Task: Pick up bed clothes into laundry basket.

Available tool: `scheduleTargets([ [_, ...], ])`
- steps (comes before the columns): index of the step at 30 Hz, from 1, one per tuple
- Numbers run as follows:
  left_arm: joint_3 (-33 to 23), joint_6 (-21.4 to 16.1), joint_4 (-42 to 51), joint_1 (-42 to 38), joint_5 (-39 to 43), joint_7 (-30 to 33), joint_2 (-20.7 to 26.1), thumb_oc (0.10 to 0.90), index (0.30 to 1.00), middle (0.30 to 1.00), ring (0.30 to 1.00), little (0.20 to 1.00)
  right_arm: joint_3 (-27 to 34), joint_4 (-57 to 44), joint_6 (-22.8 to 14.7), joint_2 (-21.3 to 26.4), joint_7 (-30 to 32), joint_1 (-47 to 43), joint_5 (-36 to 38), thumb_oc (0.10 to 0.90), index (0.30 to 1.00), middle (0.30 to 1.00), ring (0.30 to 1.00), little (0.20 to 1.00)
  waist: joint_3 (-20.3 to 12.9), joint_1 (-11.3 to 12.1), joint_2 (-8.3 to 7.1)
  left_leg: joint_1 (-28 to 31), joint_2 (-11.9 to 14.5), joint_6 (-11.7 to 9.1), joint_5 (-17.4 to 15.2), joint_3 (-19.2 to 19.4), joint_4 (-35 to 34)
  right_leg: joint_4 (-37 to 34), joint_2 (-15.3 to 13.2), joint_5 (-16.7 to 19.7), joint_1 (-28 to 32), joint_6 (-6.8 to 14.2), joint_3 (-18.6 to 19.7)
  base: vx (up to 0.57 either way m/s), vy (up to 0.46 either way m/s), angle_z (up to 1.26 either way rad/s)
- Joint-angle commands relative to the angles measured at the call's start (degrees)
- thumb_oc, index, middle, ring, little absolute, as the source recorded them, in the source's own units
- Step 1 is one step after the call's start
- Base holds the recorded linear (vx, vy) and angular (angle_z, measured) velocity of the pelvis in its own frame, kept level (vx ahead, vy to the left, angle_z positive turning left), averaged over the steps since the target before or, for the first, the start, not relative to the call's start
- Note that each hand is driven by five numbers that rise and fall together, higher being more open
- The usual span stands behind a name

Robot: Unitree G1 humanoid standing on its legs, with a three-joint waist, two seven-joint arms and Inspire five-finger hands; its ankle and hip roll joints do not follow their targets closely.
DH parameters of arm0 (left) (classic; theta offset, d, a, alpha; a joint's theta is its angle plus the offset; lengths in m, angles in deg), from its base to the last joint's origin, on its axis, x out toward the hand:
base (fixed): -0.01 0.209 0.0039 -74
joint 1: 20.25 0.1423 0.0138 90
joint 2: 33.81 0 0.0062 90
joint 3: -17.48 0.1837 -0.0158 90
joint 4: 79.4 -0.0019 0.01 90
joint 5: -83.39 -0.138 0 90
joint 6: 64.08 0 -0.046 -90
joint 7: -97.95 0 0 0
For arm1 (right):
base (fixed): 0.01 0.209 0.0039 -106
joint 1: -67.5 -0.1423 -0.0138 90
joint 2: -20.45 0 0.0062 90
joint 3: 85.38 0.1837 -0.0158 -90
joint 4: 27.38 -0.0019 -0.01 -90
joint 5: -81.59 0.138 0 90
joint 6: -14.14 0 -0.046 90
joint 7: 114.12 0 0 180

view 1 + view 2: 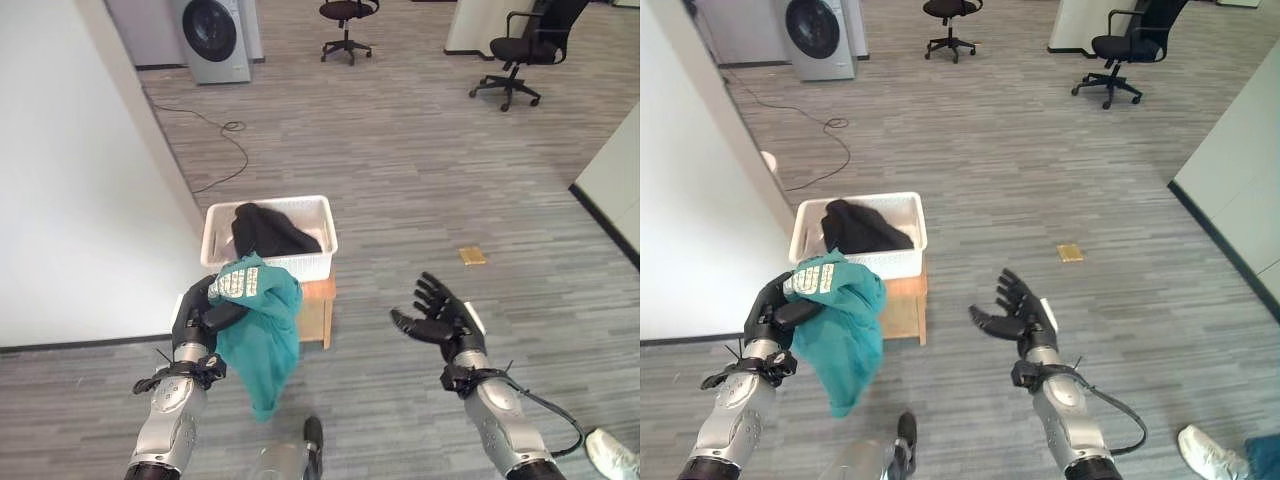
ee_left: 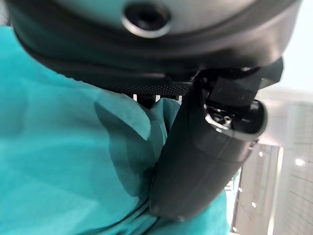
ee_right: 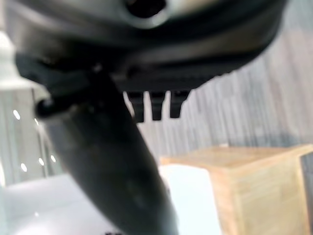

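Note:
A teal garment (image 1: 262,335) hangs from my left hand (image 1: 198,318), whose fingers and thumb are curled round its top; the cloth droops toward the floor just in front of the basket. In the left wrist view the teal cloth (image 2: 63,161) lies pressed under the thumb (image 2: 195,161). The white laundry basket (image 1: 318,215) stands on a low wooden stool (image 1: 316,312) and holds a black garment (image 1: 268,230). My right hand (image 1: 440,318) hovers to the right of the stool, fingers spread and empty.
A white wall panel (image 1: 70,180) runs along the left. A washing machine (image 1: 212,38) and two office chairs (image 1: 345,25) (image 1: 520,55) stand far back. A small tan object (image 1: 472,256) lies on the floor, and a person's white shoe (image 1: 612,452) shows at bottom right.

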Motion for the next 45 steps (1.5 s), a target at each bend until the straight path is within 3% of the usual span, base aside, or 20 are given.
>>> scheduleTargets([
  [1, -3.26, -7.86, 9.91, -9.07, -2.12, -0.56, 6.4, 0.4, 0.3, 0.3, 0.3, 0.3, 2.38, -1.12, -4.33, 2.42, -1.64, -6.93, -0.54, 0.8, 0.9, 0.9, 0.9, 0.9, -0.99, -0.22, 3.48, 6.02, 6.78, -5.77, -1.67, 0.64, -2.8, -15.19, -0.91, 11.04, -2.74, 0.67, 4.17, 0.32, -0.138, 1.31],
  [2, -2.65, -7.97, 9.95, -10.66, -1.93, -0.8, 7.03, 0.4, 0.3, 0.3, 0.3, 0.3, 2.58, -1.01, -4.21, 2.54, -1.85, -6.03, -0.2, 0.8, 0.9, 0.9, 0.9, 0.9, -0.89, -1.27, 3.39, 7.56, 6.85, -6.69, -1.98, -0.58, -3.72, -20.87, -3.57, 10.65, -4.28, -0.1, 4.76, 0.54, -0.329, 0.93],
  [3, -2.29, -8.52, 10.29, -12.58, -1.44, -0.65, 7.42, 0.4, 0.3, 0.3, 0.3, 0.3, 3.46, -1.31, -3.9, 3.07, -2.04, -4.15, -0.1, 0.8, 0.9, 0.9, 0.9, 0.9, -1.38, -2.2, 2.85, 8.93, 6.8, -8.55, -2.9, -2.45, -4.53, -31.86, -7.03, 10.24, -5.06, -0.73, 5.76, 0.42, -0.297, 0.71],
  [4, -2.16, -8.56, 10.22, -12.61, -1.41, -0.65, 7.46, 0.4, 0.3, 0.3, 0.3, 0.3, 3.54, -1.38, -3.87, 3.03, -2.05, -4.01, -0.1, 0.8, 0.9, 0.9, 0.9, 0.9, -1.23, -2.61, 2.86, 9.29, 6.75, -8.55, -2.99, -2.95, -4.62, -32.4, -7.16, 10.1, -4.16, -0.67, 5.13, 0.53, -0.423, 0.96],
  [5, -3.47, -9.24, 10.68, -14.3, -1.29, 0.55, 8.23, 0.4, 0.3, 0.3, 0.3, 0.3, 5.34, -1.66, -4.2, 3.58, -1.49, -3.11, -0.02, 0.8, 0.9, 0.9, 0.9, 0.9, -1.9, -3.01, 0.92, 9.87, 6.45, -10.47, -4.56, -5.39, -4.54, -48.1, -7.05, 7.65, -1.49, -0.15, 5.21, 0.3, -0.235, 1.03],
  [9, -4.42, -10.08, 10.63, -13.36, -0.54, 0.51, 8.53, 0.4, 0.3, 0.3, 0.3, 0.3, 4.21, 0.74, -3.87, 2.57, -1.28, -2.11, 1.21, 0.8, 0.9, 0.9, 0.9, 0.9, -2.55, -1.41, -0.53, 8.89, 7.4, -11.83, -3.78, -4.09, -4.82, -51.48, -7.23, 9.36, 3.3, 0.89, 2.63, 0.14, -0.243, 0.9],
  [14, -6.39, -10.64, 11.72, -14.07, 1.34, -0.33, 9.41, 0.4, 0.3, 0.3, 0.3, 0.3, 5.78, 1.63, -3.56, 3.76, -1.84, -1.97, 1.24, 0.8, 0.9, 0.9, 0.9, 0.9, -4.24, -1.12, 0.5, 7.67, 8.69, -13.42, -1.16, -5.68, -8.24, -58.43, -5.04, 8.18, 6.78, -0.6, -2.23, 0.1, -0.144, 0.3],
  [22, -3.3, -9.57, 10.48, -18.76, -1.51, 0.46, 12.65, 0.4, 0.3, 0.3, 0.3, 0.3, 4.72, 1.31, -2.68, 3.34, -3.05, -0.81, 1.69, 0.8, 0.9, 0.9, 0.9, 0.9, -4.47, -2.17, 1.49, 8.7, 9.1, -13.62, -1.14, -5.75, -9.69, -60.96, -3.55, 7.9, 8.61, -1.12, -2.56, 0.05, -0.002, -0.04],
  [29, 2.38, -7.09, 0.07, -25.24, -4.08, 0.28, 17.28, 0.4, 0.3, 0.3, 0.3, 0.3, 4.89, 0.87, -1.91, 4.07, -3.57, 0.95, 1.66, 0.8, 0.9, 0.9, 0.9, 0.9, -4.18, -3.88, 1.22, 8.92, 9.59, -13.68, -1.19, -4.43, -10.41, -61.06, -3.12, 8.28, 7.58, -0.71, -1.21, 0.02, 0.03, -0.04],
  [39, 4.97, -4.11, -5.41, -21.58, -7.68, -2.83, 16.02, 0.4, 0.3, 0.3, 0.3, 0.3, 5.17, 1.07, -1.59, 3.82, -3.54, 1.52, 0.99, 0.8, 0.9, 0.9, 0.9, 0.9, -3.51, -4.65, -0.29, 9.5, 9.87, -13.53, -2.32, -2.72, -10.83, -61.62, -3.08, 8.7, 6.66, -0.24, 0.7, 0.01, 0.037, -0.18],
  [45, 11.26, -0.46, -18.67, -22.11, -16.6, -6.33, 14.4, 0.4, 0.3, 0.3, 0.3, 0.3, 4.31, 0.55, -1.38, 3.46, -4.32, 1.88, 0.51, 0.8, 0.9, 0.9, 0.9, 0.9, -1.98, -6.18, -1.47, 9.28, 10.15, -13.44, -2.52, -1.23, -10.83, -61.63, -2.98, 9.44, 5.31, 0.06, 2.11, -0.03, 0.033, -0.11],
])
